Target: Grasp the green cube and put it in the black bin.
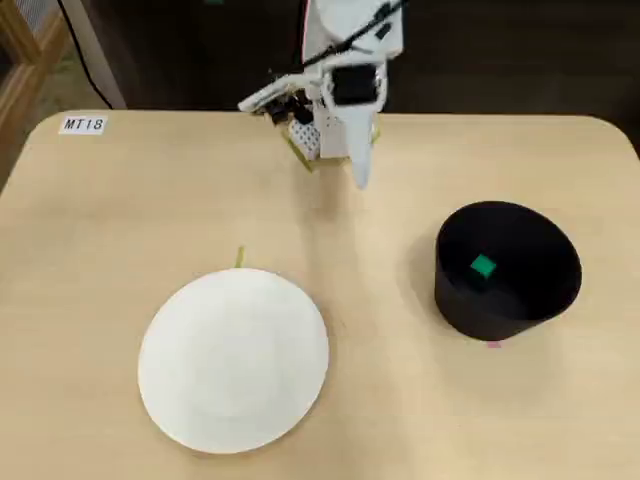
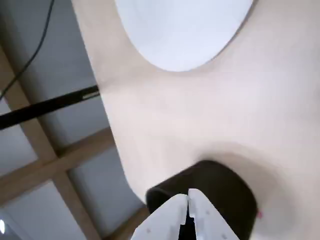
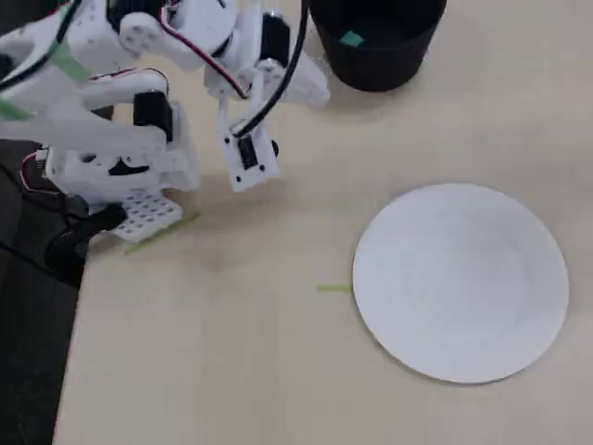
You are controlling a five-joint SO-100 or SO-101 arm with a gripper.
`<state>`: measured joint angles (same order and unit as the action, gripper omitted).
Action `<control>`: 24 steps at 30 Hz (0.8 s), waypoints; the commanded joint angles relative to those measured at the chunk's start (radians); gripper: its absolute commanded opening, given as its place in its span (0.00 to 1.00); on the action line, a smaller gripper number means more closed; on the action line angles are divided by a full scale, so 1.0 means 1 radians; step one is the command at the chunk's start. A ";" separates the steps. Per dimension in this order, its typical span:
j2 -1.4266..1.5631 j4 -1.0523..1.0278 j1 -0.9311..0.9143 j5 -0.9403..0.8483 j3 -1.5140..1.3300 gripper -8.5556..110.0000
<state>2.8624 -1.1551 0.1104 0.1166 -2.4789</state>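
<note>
Beige table (image 1: 420,400) bears white plate (image 1: 233,358), green cube (image 1: 483,266) inside black bin (image 1: 508,270); fingers (image 2: 188,200) pressed together, empty

One legible marking is present: a small white label (image 1: 82,125) reading "MT18" in dark characters, fixed flat to the worktop (image 1: 420,400) at its far left corner in a fixed view. No other text, brand or number can be read.

White plate (image 1: 233,358) on tan table (image 1: 400,400)
</note>
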 commanded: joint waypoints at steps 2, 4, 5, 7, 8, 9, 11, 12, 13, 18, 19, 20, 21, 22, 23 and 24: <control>0.276 0.021 -0.063 -0.009 -0.247 0.07; 0.344 0.006 -0.080 -0.011 -0.313 0.07; 0.341 0.003 -0.081 -0.020 -0.327 0.07; 0.342 -0.002 -0.081 -0.034 -0.341 0.07; 0.342 -0.005 -0.084 -0.038 -0.347 0.07; 0.342 -0.005 -0.091 -0.043 -0.356 0.07; 0.342 0.008 -0.095 -0.046 -0.387 0.07; 0.342 0.014 -0.095 -0.048 -0.399 0.07; 0.342 0.015 -0.095 -0.048 -0.410 0.07; 0.342 0.026 -0.097 -0.048 -0.437 0.07; 0.342 0.029 -0.097 -0.046 -0.445 0.07; 0.342 0.034 -0.097 -0.044 -0.451 0.07; 0.344 0.034 -0.097 -0.048 -0.451 0.07; 0.344 0.035 -0.098 -0.048 -0.451 0.07; 0.344 0.040 -0.101 -0.048 -0.453 0.07; 0.344 0.041 -0.104 -0.044 -0.454 0.07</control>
<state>3.1953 -1.1290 0.0138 0.0752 -2.9360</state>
